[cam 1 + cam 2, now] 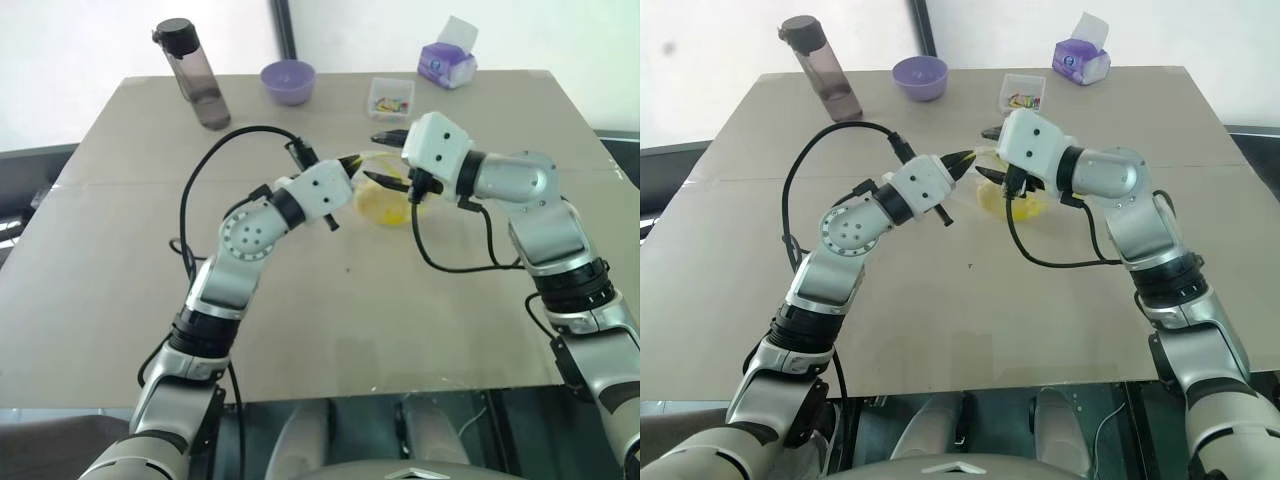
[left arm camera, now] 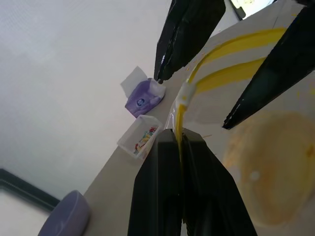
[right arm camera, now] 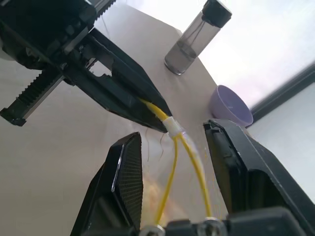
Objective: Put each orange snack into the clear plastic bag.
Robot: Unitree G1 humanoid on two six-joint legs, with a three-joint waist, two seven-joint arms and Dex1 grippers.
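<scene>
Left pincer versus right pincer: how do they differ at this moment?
The left pincer is shut on the clear plastic bag's yellow strip; the right pincer stands open, its fingers on either side of that strip without clamping it. The left pincer reaches in from the left, the right pincer from the right. Both have black fingers and meet above the table.

Lab-like room: cardboard-covered table [image 1: 300,330]

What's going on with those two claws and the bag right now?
Left claw shut on clear plastic bag's yellow strip. Right claw open, straddling the strip. Orange snack seen through the bag. Nothing in the way.
</scene>
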